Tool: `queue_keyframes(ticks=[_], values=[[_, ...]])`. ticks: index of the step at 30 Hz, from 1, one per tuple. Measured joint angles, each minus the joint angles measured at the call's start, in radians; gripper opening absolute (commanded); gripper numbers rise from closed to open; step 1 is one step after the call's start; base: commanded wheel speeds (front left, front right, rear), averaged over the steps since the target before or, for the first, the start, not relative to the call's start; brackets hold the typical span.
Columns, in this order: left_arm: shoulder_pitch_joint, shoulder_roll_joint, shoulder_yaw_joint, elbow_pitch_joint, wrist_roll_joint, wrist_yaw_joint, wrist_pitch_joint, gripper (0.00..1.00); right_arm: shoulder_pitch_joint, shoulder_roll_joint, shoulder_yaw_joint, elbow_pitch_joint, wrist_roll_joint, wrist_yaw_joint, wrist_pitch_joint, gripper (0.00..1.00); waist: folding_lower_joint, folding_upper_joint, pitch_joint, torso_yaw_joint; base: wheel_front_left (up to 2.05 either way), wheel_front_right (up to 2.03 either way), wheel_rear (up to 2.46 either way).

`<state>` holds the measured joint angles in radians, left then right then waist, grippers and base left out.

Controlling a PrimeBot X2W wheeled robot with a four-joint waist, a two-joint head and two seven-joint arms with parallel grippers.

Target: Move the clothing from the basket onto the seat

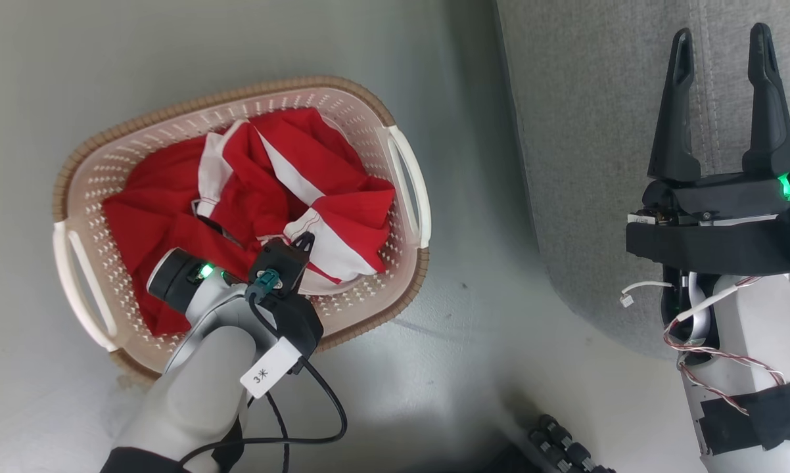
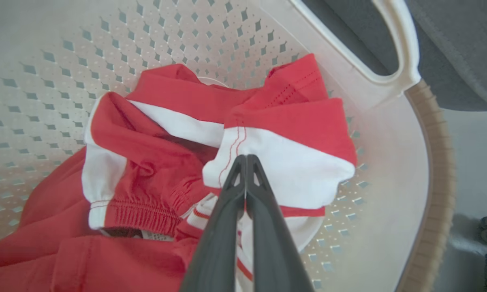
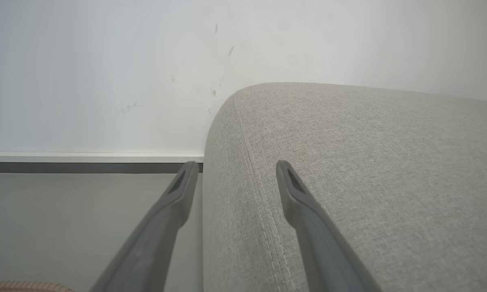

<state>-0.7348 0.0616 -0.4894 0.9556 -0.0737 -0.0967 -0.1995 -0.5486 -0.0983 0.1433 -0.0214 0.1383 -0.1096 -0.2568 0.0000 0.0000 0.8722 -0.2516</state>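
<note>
The red, white-striped soft-fabric sports clothing (image 1: 257,190) lay crumpled inside the cream perforated plastic basket with the brown woven-look rim (image 1: 237,98). You could expect it to be light and limp, and likely to drape and trail. A pinch on a hem or thick fold would hold better than one on flat cloth, and tangled pieces might come up together.

Inside the basket, your left gripper (image 2: 245,160) had its fingers pressed together at a white hem band, apparently pinching a thin fold. To the right of the basket in the head view stood the large grey upholstered seat (image 1: 599,131). Your right gripper (image 1: 721,33) was spread wide over it, holding nothing.

Just below the basket, a white tag (image 1: 270,371) on the left arm's cable read "3" followed by a star-like mark. No writing on the fabric could be read.
</note>
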Motion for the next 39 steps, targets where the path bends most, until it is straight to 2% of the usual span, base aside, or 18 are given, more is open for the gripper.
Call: queue_keyframes(ticks=[21,33,39], values=[[0.051,-0.016,0.037,-0.039,-0.12,-0.002,-0.05,0.0,0.054,-0.018,-0.023,0.122,-0.016,0.022,0.0,1.0,-0.0001,0.0,-0.205,0.075,0.0,0.0,0.0],[0.176,-0.016,0.068,-0.257,-0.219,-0.009,-0.05,0.0,0.117,-0.025,-0.032,0.165,-0.016,0.03,0.0,1.0,-0.0002,-0.0001,-0.373,0.127,0.0,0.0,0.0],[0.229,-0.017,0.079,-0.367,-0.224,-0.008,-0.05,0.0,0.16,-0.025,-0.037,0.191,-0.016,0.031,0.0,1.0,-0.0002,-0.0001,-0.462,0.145,0.0,0.0,0.0]])
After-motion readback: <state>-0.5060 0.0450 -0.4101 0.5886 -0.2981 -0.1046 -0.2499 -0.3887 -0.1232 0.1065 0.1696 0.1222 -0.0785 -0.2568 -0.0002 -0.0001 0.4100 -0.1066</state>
